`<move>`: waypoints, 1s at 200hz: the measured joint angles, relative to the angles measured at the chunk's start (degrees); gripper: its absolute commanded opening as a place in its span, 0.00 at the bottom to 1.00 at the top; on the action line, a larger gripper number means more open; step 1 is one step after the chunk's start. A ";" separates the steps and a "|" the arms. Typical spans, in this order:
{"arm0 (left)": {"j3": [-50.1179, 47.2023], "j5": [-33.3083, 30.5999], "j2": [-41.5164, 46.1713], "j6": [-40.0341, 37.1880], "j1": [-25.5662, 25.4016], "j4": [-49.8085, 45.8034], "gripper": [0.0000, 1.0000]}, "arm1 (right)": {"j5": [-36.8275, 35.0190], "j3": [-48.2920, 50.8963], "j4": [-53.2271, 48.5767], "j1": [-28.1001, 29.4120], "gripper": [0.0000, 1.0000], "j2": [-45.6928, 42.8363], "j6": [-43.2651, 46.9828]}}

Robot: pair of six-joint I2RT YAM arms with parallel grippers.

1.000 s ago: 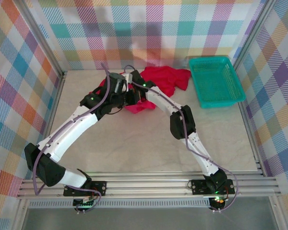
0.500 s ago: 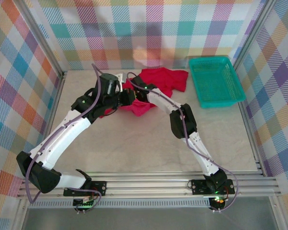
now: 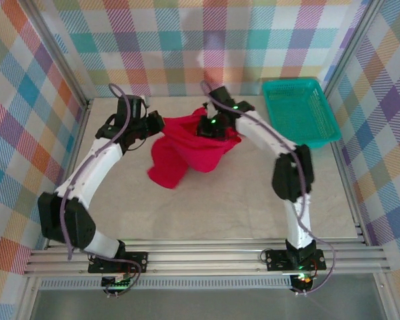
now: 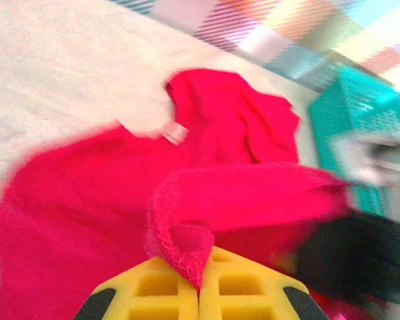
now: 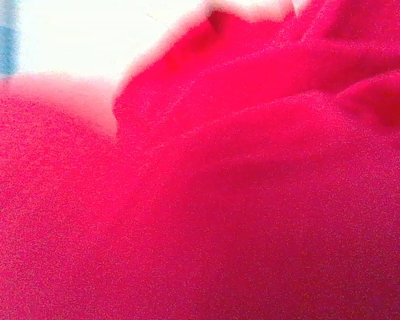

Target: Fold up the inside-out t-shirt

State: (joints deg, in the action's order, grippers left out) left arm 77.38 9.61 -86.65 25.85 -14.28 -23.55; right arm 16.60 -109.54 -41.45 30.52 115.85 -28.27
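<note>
The inside-out t-shirt (image 3: 187,157) is bright red and hangs bunched above the table, stretched between my two grippers. My left gripper (image 3: 155,124) is shut on its left edge. In the left wrist view the yellow fingertips (image 4: 180,283) pinch a stitched hem fold of the t-shirt (image 4: 87,200), and a small white tag (image 4: 175,133) shows beyond. My right gripper (image 3: 211,128) holds the cloth's right side from above. Red cloth (image 5: 240,200) covers the right wrist view and hides its fingers.
A teal mesh basket (image 3: 300,113) stands at the back right of the table, and it is also seen in the left wrist view (image 4: 360,113). Checked walls close in the back and sides. Bare beige tabletop (image 3: 207,207) lies in front of the hanging shirt.
Both arms have drawn apart, the left one leftward and the right one rightward. The shirt came up off the table and now hangs spread between them. The right gripper closed.
</note>
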 measured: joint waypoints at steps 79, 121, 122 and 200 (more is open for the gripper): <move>-8.46 -1.03 -11.34 -3.43 2.56 3.23 0.00 | 14.08 4.42 4.61 -12.28 0.00 -23.37 -4.13; -12.37 -0.59 -11.82 -3.54 2.58 6.34 0.00 | 15.41 10.82 4.81 -16.24 0.00 -28.41 -6.47; -12.55 -0.57 -11.74 -3.52 2.58 6.45 0.00 | 15.47 11.23 4.87 -16.50 0.00 -28.65 -6.62; -14.58 0.98 -0.61 -2.49 2.25 5.20 0.53 | 12.83 19.63 13.40 -14.84 0.00 -30.03 -15.61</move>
State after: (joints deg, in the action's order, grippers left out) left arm 62.81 10.59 -87.26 23.35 -12.03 -18.35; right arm 29.43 -89.91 -28.05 15.68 85.82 -43.88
